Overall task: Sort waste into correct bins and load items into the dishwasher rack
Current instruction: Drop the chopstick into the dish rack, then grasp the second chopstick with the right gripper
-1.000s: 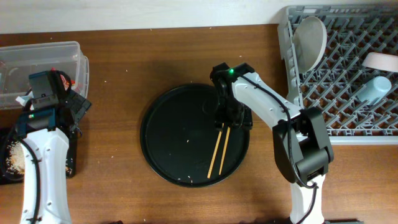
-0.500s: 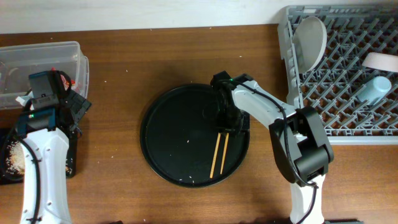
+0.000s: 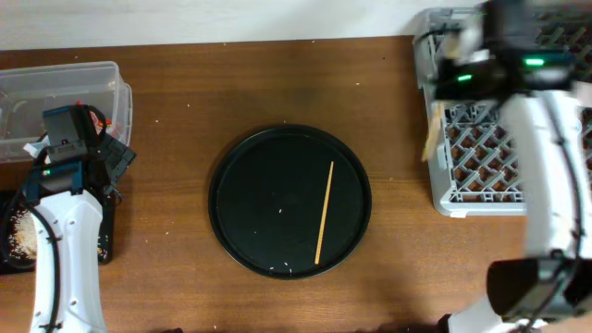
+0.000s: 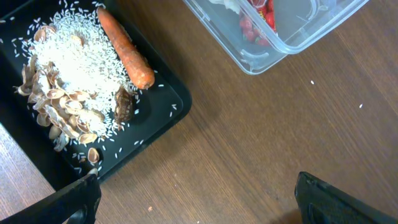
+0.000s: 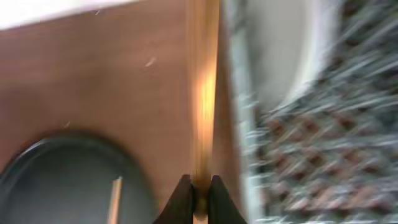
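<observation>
Two chopsticks concern us, and from overhead they are well apart. The loose chopstick [image 3: 325, 213] lies on the round black tray [image 3: 222, 222] in the middle of the worktop [image 3: 176, 74], not yet loaded. The held chopstick [image 3: 430, 139] shows as a pale blur at the edge of the dishwasher rack [image 3: 462, 171] nearest that tray, beneath the motion-smeared right arm. We judge it is being carried there for loading. At far left the clear tub [image 3: 69, 88] and the black waste tray [image 3: 106, 239] sit next to each other by the left arm.

From the left wrist, the left tool [image 4: 196, 208] hangs over bare worktop with its fingers [image 4: 81, 199] spread wide and nothing between them, idle while the other arm works. The waste tray holds rice [image 4: 74, 68], beige scraps [image 4: 56, 115], the carrot [image 4: 124, 53] and a small dark scrap [image 4: 122, 106], so the food is kept together. The tub just beside it holds the red wrapper [image 4: 255, 15], so sorting looks finished.

From the right wrist, the right tool [image 5: 199, 193] is pinched together on the held chopstick's lower end, and the stick runs upward along the rack's grey edge. The view is blurred, but a pale rounded shape in the rack is probably the plate [image 5: 280, 56]. Gripping near one end should suit lowering the stick between pegs.
</observation>
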Controlling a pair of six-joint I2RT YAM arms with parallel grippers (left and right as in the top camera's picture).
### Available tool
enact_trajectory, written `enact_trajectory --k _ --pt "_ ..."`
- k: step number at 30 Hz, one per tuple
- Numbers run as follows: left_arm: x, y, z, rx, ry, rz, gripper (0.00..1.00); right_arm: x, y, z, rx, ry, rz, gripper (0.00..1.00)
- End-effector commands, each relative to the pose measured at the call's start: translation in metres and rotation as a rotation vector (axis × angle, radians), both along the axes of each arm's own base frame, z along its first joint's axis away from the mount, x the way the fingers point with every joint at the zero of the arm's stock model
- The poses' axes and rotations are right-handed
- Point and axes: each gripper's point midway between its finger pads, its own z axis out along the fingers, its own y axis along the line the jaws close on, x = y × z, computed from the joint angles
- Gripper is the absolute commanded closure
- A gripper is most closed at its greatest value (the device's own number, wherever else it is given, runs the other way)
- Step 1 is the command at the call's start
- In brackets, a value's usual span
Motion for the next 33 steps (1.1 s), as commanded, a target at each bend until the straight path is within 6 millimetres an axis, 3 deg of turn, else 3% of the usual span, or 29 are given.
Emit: enact_trajectory --k 1,3,9,10,11,13,16,18,20,22,23,24,25,28,33 --pt "0.001 0.002 0.005 0.004 -0.017 0.015 0.01 0.000 -0.055 -0.003 -0.132 -0.004 0.083 0.96" --pt "0.000 0.002 0.005 0.004 -0.016 0.016 0.01 0.002 -0.071 -0.017 -0.130 0.026 0.060 0.96" --pt "0.000 0.002 0.005 0.003 -0.011 0.016 0.01 0.019 -0.071 -0.095 -0.096 0.193 0.139 0.95" --pt "-0.001 0.002 0.005 0.003 -0.011 0.016 0.01 0.019 -0.071 -0.103 -0.091 0.212 0.140 0.89" --pt "0.000 0.002 0.005 0.003 -0.011 0.016 0.01 0.019 -0.071 -0.106 -0.088 0.219 0.141 0.74" --pt "0.000 0.002 0.005 0.003 -0.011 0.016 0.01 0.019 -0.071 -0.105 -0.086 0.218 0.135 0.59" --pt "-0.001 0.002 0.005 0.003 -0.011 0.016 0.01 0.017 -0.071 -0.100 -0.064 0.214 0.087 0.55" --pt "0.000 0.002 0.005 0.003 -0.011 0.016 0.01 0.012 -0.063 -0.081 -0.013 0.208 0.050 0.55" --pt "-0.001 0.002 0.005 0.003 -0.011 0.016 0.01 -0.002 -0.012 -0.036 0.154 0.173 0.142 0.50" --pt "0.000 0.002 0.005 0.003 -0.011 0.016 0.01 -0.016 0.033 -0.018 0.237 0.171 0.238 0.44" --pt "0.000 0.002 0.005 0.003 -0.011 0.016 0.01 -0.024 0.053 -0.018 0.250 0.208 0.238 0.43" --pt "-0.001 0.002 0.005 0.003 -0.011 0.016 0.01 -0.032 0.083 -0.027 0.247 0.277 0.209 0.43" --pt "-0.001 0.002 0.005 0.003 -0.011 0.016 0.01 -0.038 0.100 -0.041 0.192 0.333 0.135 0.43" --pt "-0.001 0.002 0.005 0.003 -0.011 0.016 0.01 -0.048 0.126 -0.082 -0.011 0.370 -0.066 0.48" --pt "0.000 0.002 0.005 0.003 -0.011 0.016 0.01 -0.087 0.186 -0.153 -0.004 0.453 -0.092 0.56"
